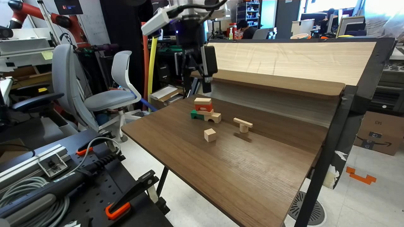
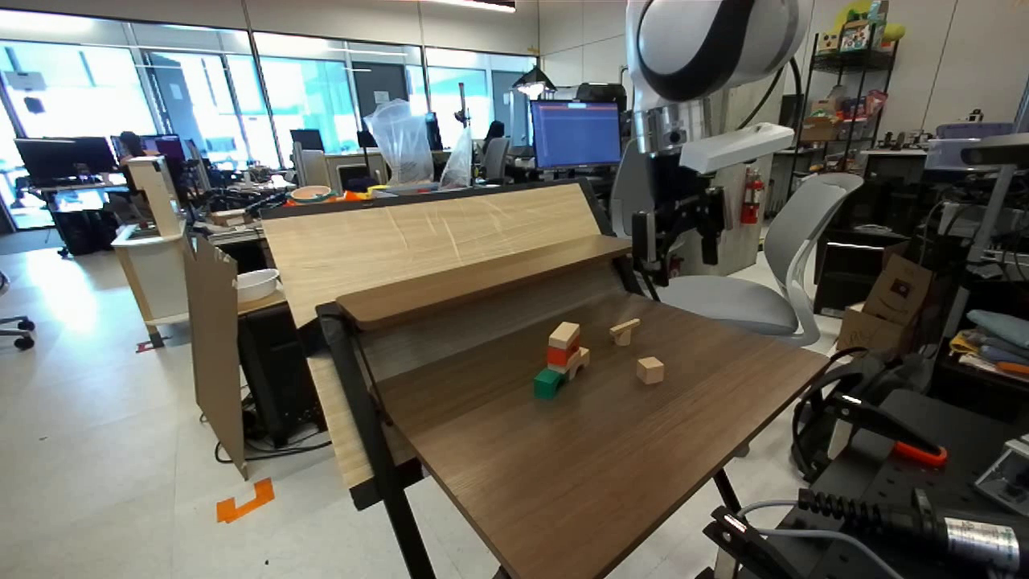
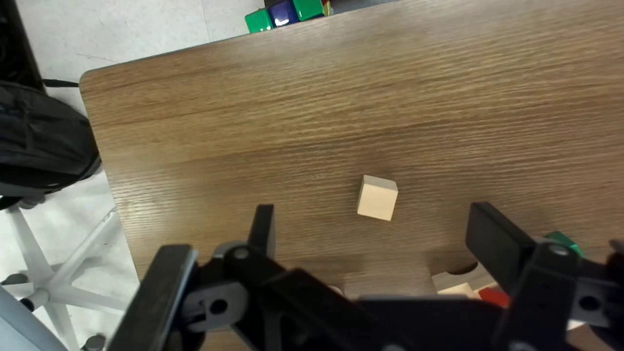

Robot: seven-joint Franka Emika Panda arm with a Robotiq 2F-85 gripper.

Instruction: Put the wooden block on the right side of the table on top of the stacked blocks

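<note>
Table (image 1: 252,176) brown, wood-grained, bearing wooden block (image 1: 210,135); pale floor (image 1: 363,201), gray chair (image 2: 723,304) nearby; hand (image 3: 375,226) spread above.

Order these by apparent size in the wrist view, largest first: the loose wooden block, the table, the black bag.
1. table
2. black bag, partly out of frame
3. wooden block

In an exterior view, a cardboard box (image 1: 380,132) stands on the floor (image 1: 378,205) near orange tape (image 1: 363,178).
</note>
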